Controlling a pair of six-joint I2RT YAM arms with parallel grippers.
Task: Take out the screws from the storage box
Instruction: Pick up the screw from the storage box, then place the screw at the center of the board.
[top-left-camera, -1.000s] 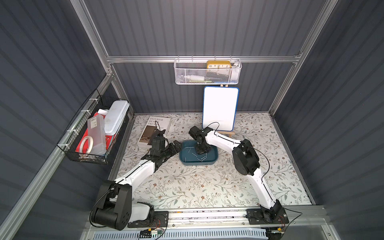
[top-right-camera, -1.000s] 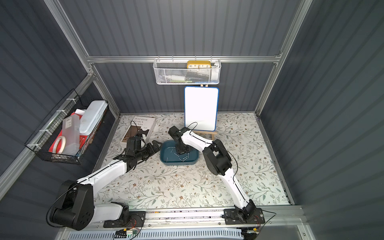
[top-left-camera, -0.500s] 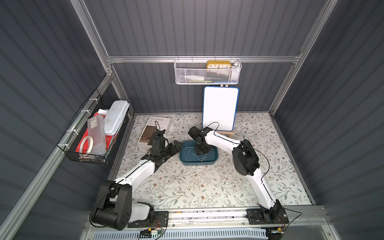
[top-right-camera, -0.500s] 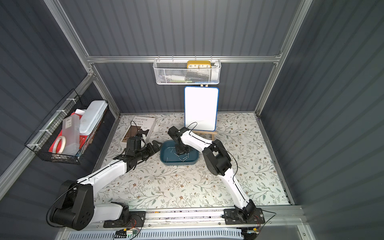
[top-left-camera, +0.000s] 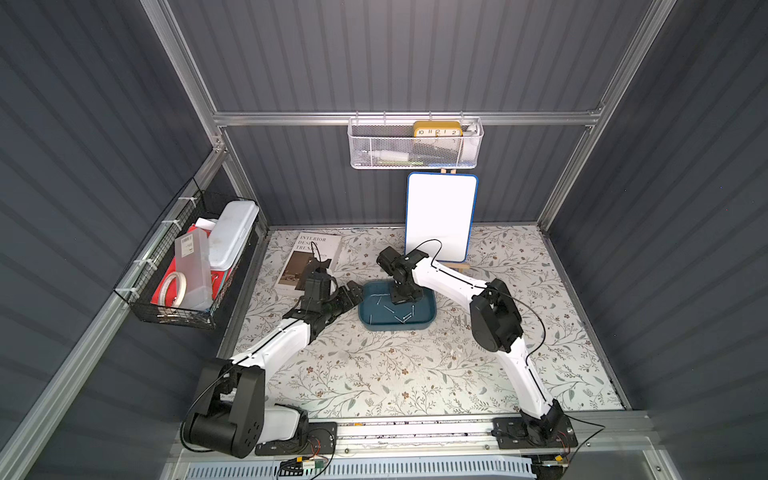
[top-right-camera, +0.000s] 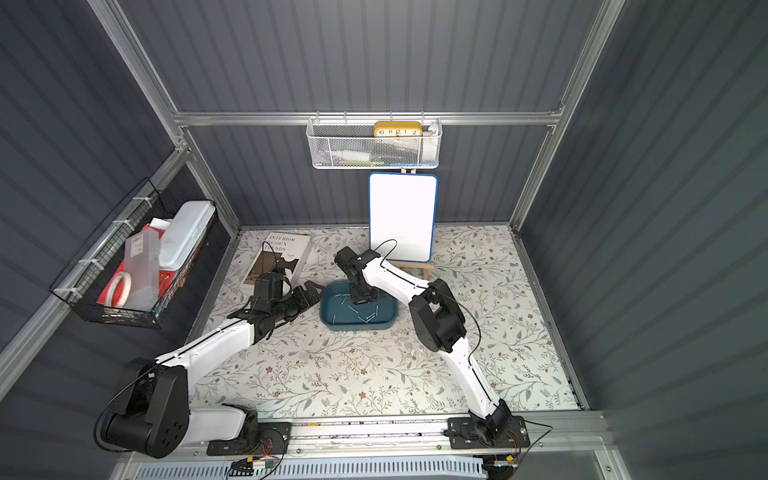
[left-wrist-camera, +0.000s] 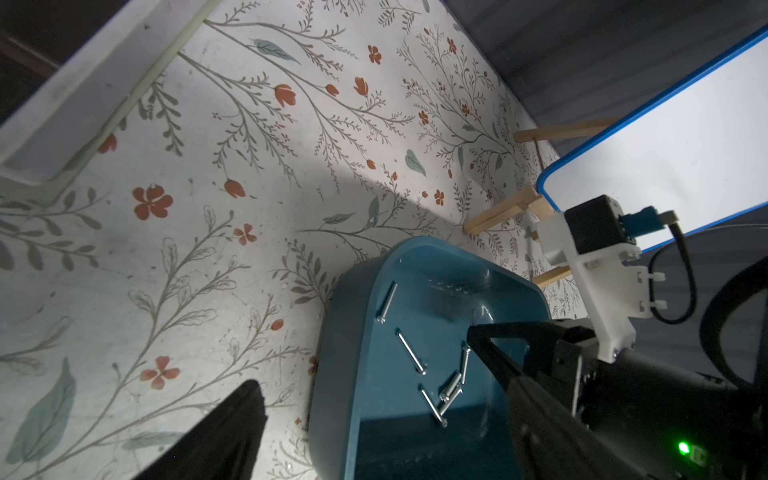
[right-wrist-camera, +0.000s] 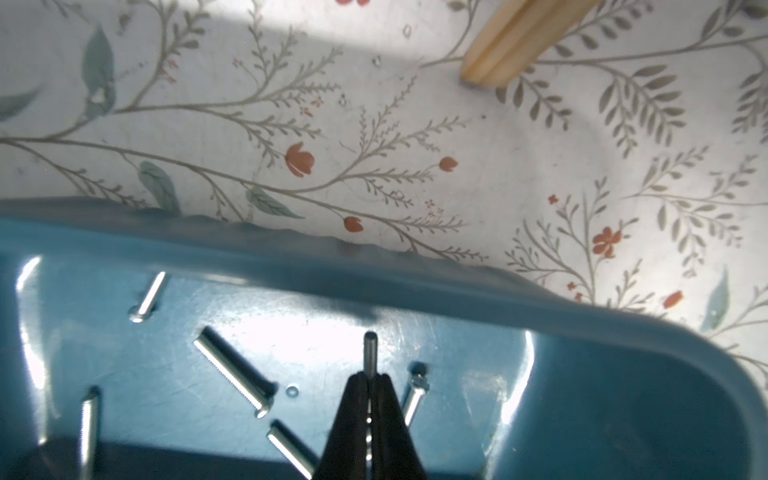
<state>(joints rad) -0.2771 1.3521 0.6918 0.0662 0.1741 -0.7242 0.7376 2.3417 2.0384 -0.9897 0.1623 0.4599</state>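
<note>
1. My right gripper (right-wrist-camera: 369, 380) has just pinched shut. Its black tips, a touch apart a second ago, now meet around a single screw (right-wrist-camera: 370, 349). The screw's shaft pokes out past the tips toward the box's 12 o'clock wall.
2. I read that as the grasp made and the lift not yet done, since the tips sit low inside the storage box (top-left-camera: 399, 327). A thin, smooth shank in so narrow a pinch could swivel or slip, so I would raise it slowly.
3. My left gripper (top-left-camera: 351, 293) has not shifted. Its jaws stand wide and hold nothing, just beside the box's 9 o'clock wall. It does not touch the rim.
4. Other screws (top-left-camera: 395, 312) lie flat and scattered on the box floor, a few crossing in a loose heap toward 6 o'clock. I can make out a few on the table (top-left-camera: 374, 374), to the right of the box, but much of the work remains.
5. The box is shallow, glossy dark teal, with rounded corners. It sits a little beyond the table's centre, with the whiteboard (top-left-camera: 440, 216) at its 1 o'clock and the book (top-left-camera: 309, 257) at its 10 o'clock.
</note>
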